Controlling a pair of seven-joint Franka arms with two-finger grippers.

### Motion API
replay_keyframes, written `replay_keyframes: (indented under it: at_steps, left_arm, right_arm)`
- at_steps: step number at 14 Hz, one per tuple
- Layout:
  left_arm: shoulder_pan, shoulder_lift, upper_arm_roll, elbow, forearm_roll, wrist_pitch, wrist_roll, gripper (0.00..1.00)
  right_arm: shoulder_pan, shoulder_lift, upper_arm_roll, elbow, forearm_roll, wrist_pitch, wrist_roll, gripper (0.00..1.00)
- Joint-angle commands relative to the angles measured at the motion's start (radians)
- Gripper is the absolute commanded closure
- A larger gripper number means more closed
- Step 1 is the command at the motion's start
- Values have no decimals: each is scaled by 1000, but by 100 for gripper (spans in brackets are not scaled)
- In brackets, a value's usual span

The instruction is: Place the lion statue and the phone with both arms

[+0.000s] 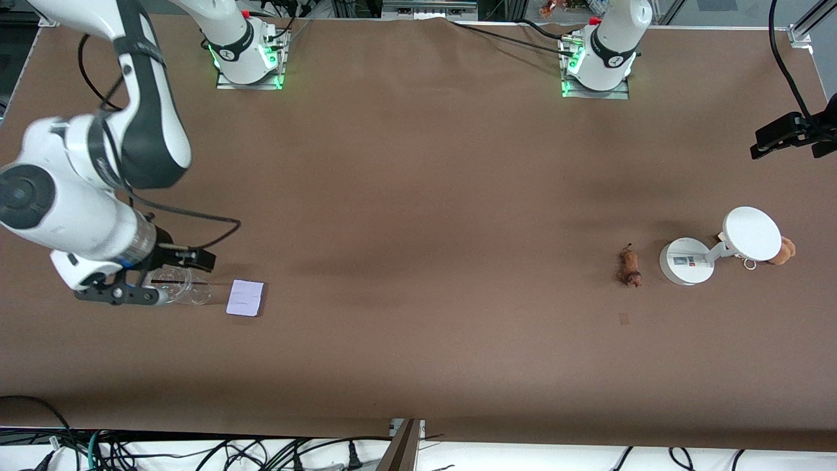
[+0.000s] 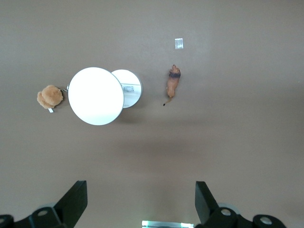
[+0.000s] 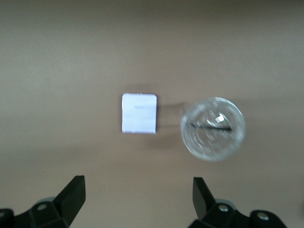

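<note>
Small flat pale lavender-white rectangular phone (image 1: 245,298) with rounded corners lies flat on the brown table (image 1: 418,196) toward the right arm's end, face plain with a faint line of print. Just beside it, a clear round plastic cup or lid (image 1: 180,288) (can't tell which), partly under the right arm's wrist in the front view; in the right wrist view the phone (image 3: 139,113) and the clear round piece (image 3: 213,128) sit apart, not touching.

Right gripper (image 3: 137,199) is up over the table near the clear piece, fingers spread wide, holding nothing.

Small elongated brown lion statue (image 1: 630,266) lies toward the left arm's end: darker mane at one end, thin tail at the other, narrower than the phone but about as long. Seen clearly in the left wrist view (image 2: 173,84). Near it stands a white round stand with disc-shaped head (image 1: 751,234), and touching or just beside the stand, a small orange-brown plush toy (image 1: 783,250).

Left gripper (image 2: 140,202) is over bare table with the lion and stand in its view, fingers spread, empty (only dark parts at the front view's edge).
</note>
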Motion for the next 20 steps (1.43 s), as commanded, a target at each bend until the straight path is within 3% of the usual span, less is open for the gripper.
replay_keyframes:
  at_steps: [1,3,9,11,20]
  left_arm:
    - [2,-7,-9,-5,31,18,-7,0]
    - [2,-7,-8,24,92,18,-16,0]
    - [-10,45,-6,24,81,40,-30,0]
    - [-13,50,-6,22,79,40,-31,0]
    - [-18,67,-34,30,79,43,-36,0]
  right_arm:
    - [-6,-109,-26,-32,-11,-97,-77,0]
    - [-7,-151,-46,-33,-11,-137,-120,0]
    - [-76,-264,-9,-45,-2,-331,-142,0]
    - [-86,-292,-9,-44,3,-336,-142,0]
    - [-78,-263,-12,10,0,-338,-143,0]
